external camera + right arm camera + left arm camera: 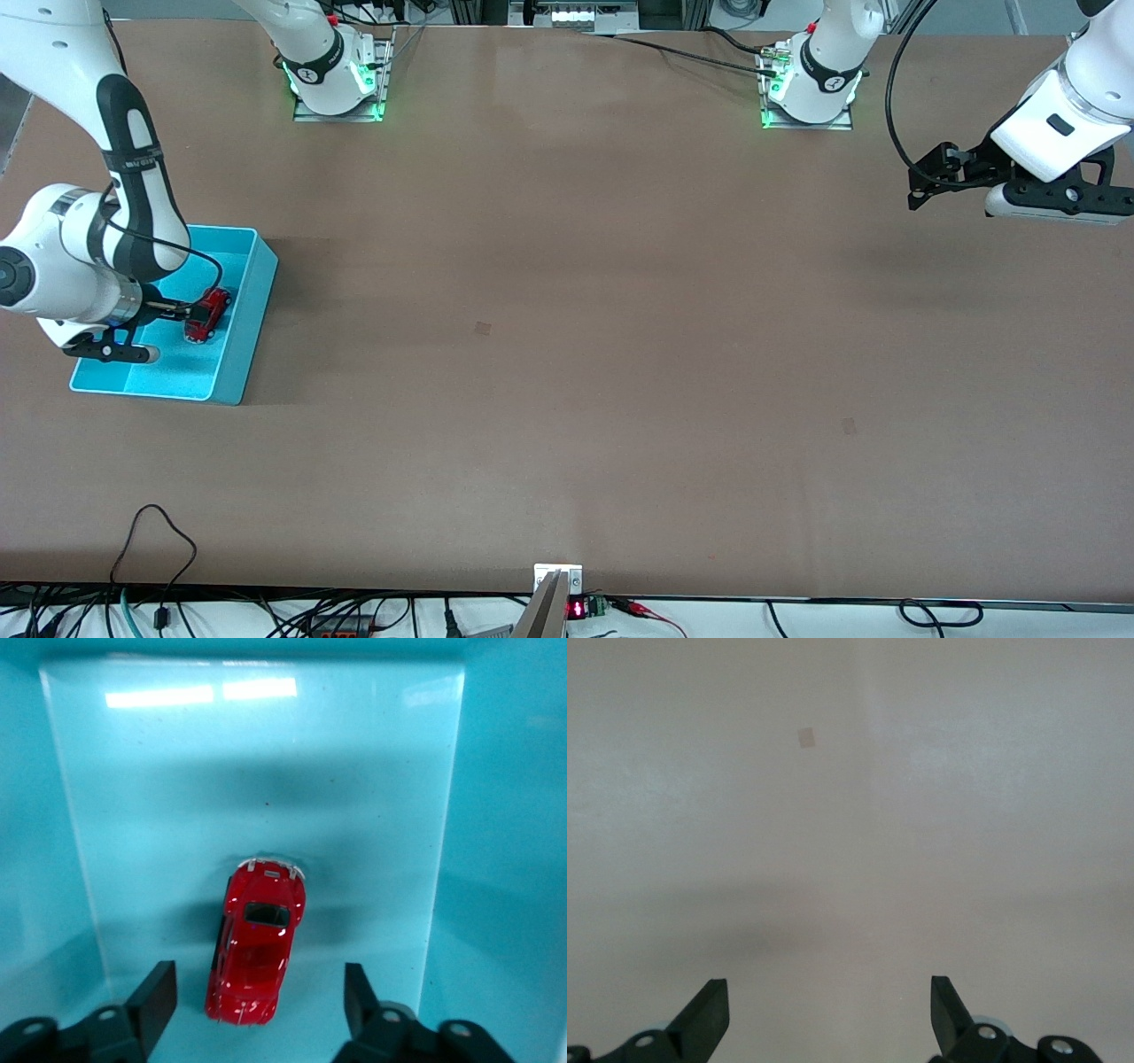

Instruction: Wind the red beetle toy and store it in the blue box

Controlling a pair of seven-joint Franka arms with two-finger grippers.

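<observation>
At the right arm's end of the tabletop (567, 354) stands the blue box (252, 306), open at the top, its nearer end closer to the front camera. The right gripper (182, 310) reaches down into it from the right arm, which bends over the box. The right wrist view shows its jaws released: the two dark fingers (155, 1001) stand spread wide, with the red beetle toy (256, 942) lying between them and just ahead of their tips, touched by neither. The toy rests on its wheels on the box floor (266, 788), its silvery end pointing away from the jaws toward the end wall and its red body slightly askew to the line of the jaws. In the front view the red toy (207, 315) shows just past the jaw tips, inside the box near the long wall that faces the middle of the tabletop.

At the left arm's end the left arm waits, its left gripper (921, 182) held in the air over bare brown tabletop, well apart from the box. Its jaws are released too: the left wrist view shows both fingertips (704, 1014) spread wide with only the plain surface and a small pale patch (806, 738) ahead of them.
</observation>
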